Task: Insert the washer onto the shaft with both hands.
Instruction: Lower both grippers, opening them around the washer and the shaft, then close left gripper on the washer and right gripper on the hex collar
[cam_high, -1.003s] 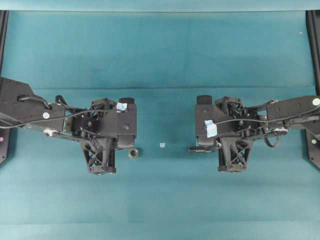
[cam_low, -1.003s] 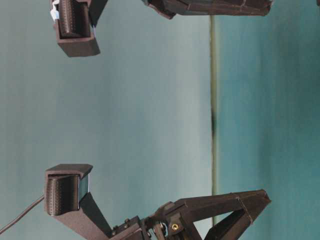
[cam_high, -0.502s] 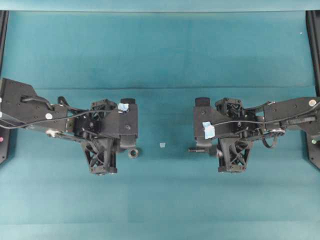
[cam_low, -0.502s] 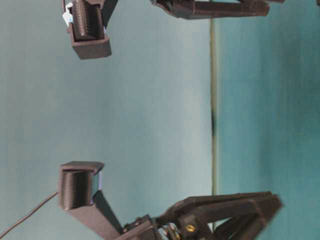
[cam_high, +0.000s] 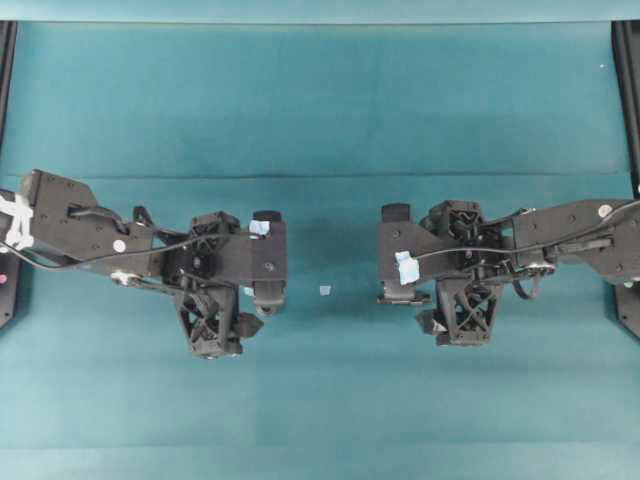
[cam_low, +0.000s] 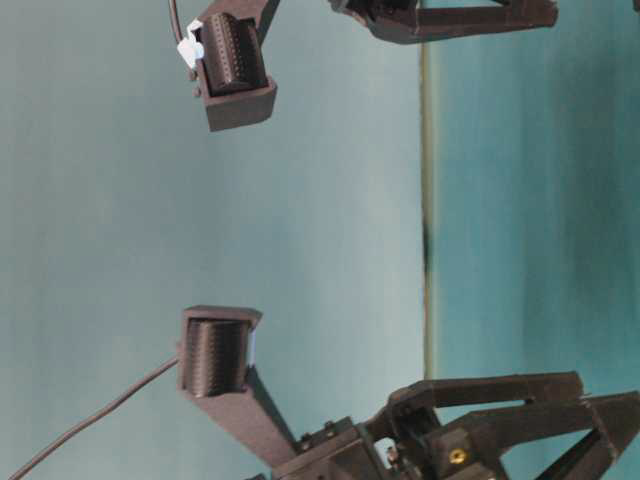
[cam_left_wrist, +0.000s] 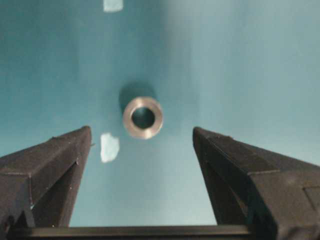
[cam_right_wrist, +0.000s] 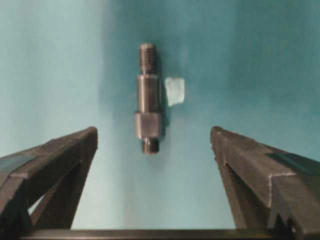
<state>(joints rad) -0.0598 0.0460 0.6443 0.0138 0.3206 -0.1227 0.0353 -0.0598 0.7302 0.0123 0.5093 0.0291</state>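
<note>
Washer (cam_left_wrist: 143, 117) lies flat on the teal mat (cam_left_wrist: 240, 60), ahead of my left gripper (cam_left_wrist: 141, 137), jaws wide, empty. Shaft (cam_right_wrist: 148, 111) lies on its side before my right gripper (cam_right_wrist: 154, 136), also wide, empty. Step: pre-grasp on both. Next: descend, straddle each part, close squarely

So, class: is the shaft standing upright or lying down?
Lying down. The shaft rests lengthwise on the mat, threaded tip pointing away, in the right wrist view.
</note>
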